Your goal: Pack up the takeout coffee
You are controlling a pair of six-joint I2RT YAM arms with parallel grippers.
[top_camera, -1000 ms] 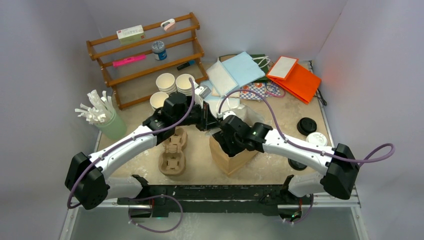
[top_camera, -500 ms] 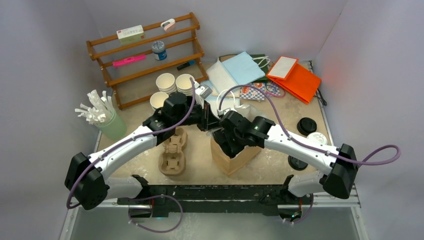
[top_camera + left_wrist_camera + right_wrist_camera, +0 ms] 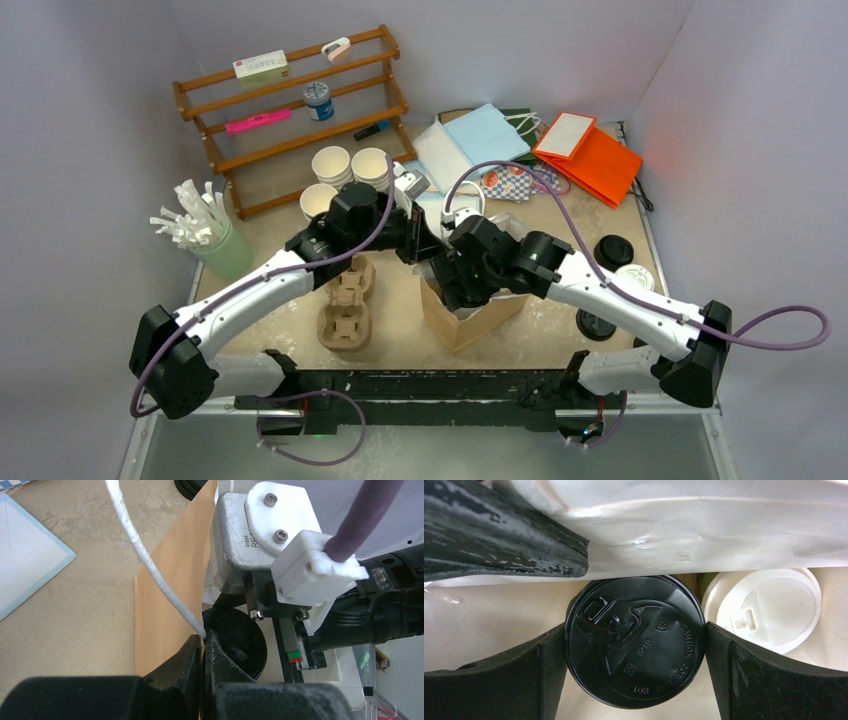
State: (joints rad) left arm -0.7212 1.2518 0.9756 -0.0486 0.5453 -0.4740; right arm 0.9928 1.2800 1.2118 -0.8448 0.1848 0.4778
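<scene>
End effector flanking glossy round lid

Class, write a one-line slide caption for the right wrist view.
Inside the bag, the right gripper straddles a black-lidded cup, a white-lidded cup beside it.

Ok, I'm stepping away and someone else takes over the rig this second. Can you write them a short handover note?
Left gripper: shut on the white handle of the paper bag.
Right gripper: down inside the bag, open, one finger on each side of the cup with the black lid. It sits close against the lid.
Cups: the cup with the black lid stands in the bag, right beside the cup with the white lid.
Done: both lidded cups are in the bag.
Left: probably lift the right gripper straight out without tipping either cup, then let go of the handle.
</scene>
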